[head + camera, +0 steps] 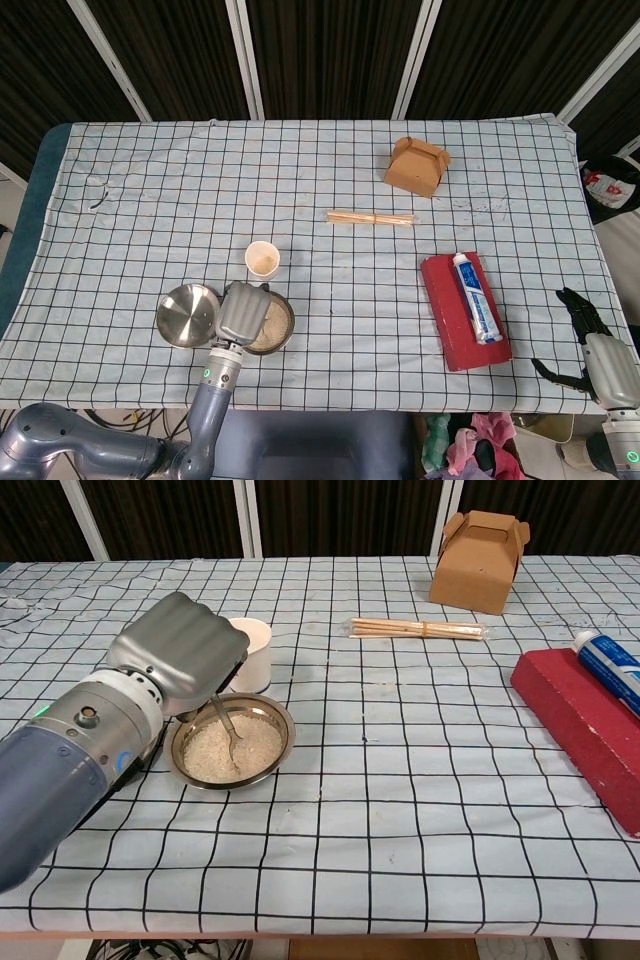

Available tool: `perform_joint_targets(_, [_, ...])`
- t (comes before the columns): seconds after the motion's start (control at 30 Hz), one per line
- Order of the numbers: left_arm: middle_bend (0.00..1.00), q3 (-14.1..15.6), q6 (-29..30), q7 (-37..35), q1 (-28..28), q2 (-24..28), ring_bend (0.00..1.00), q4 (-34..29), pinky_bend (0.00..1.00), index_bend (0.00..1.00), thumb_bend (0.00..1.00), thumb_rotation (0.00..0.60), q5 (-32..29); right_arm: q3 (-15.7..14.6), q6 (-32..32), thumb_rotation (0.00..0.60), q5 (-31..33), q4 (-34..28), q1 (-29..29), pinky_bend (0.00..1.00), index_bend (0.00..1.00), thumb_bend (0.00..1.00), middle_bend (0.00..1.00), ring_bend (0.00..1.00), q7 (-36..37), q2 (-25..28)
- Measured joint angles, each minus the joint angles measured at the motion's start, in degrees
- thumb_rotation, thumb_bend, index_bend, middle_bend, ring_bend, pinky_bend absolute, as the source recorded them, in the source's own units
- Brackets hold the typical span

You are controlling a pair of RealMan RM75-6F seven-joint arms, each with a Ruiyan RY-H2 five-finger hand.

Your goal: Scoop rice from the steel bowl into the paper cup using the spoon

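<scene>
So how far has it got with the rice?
Early on. The left hand holds the spoon, its tip dug into the rice in the steel bowl. No scoop is lifted right now. The cup holds a little rice. The right hand waits over the table's front right corner.

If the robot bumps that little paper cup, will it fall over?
Probably, yes. The paper cup stands upright, taller than wide, and the head view shows hardly anything inside, so it looks light and tippy. It stands close behind the steel bowl, near the left hand, so a bump seems possible.
</scene>
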Motion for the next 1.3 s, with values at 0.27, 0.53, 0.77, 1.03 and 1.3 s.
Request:
perform_joint_targets(0.27, [1.00, -0.1, -0.6, -4.0, 1.6, 0.9, 1.00, -0.5, 1.00, 0.80, 0.50, 0.600, 3.1, -0.1, 0.1, 0.600, -0.1, 0.0, 0.0, 0.18, 0.00, 0.16, 0.00, 0.00, -0.1, 0.0])
perform_joint_targets(0.53, [1.00, -0.7, -0.5, -4.3, 2.7, 1.8, 1.00, -2.2, 1.00, 0.80, 0.50, 0.600, 3.7, -0.1, 0.1, 0.600, 0.0, -0.1, -0.1, 0.18, 0.00, 0.16, 0.00, 0.00, 0.0, 0.0])
perform_joint_targets(0.77, [1.00, -1.4, -0.2, -5.8, 3.8, 3.0, 1.00, -3.8, 1.00, 0.80, 0.50, 0.600, 4.5, -0.1, 0.1, 0.600, -0.1, -0.1, -0.1, 0.18, 0.00, 0.16, 0.00, 0.00, -0.1, 0.0])
perform_joint_targets(1.03, [1.00, -2.3, 0.0, -10.3, 5.6, 3.2, 1.00, -4.2, 1.00, 0.80, 0.50, 0.600, 4.7, -0.1, 0.1, 0.600, -0.1, -0.2, -0.1, 0.18, 0.00, 0.16, 0.00, 0.00, -0.1, 0.0])
perform_joint_targets(1.3, [1.00, -2.2, -0.5, -15.5, 7.3, 3.9, 1.00, -4.1, 1.00, 0.80, 0.50, 0.600, 5.9, -0.2, 0.0, 0.600, -0.2, -0.2, -0.1, 0.18, 0.00, 0.16, 0.00, 0.00, 0.1, 0.0])
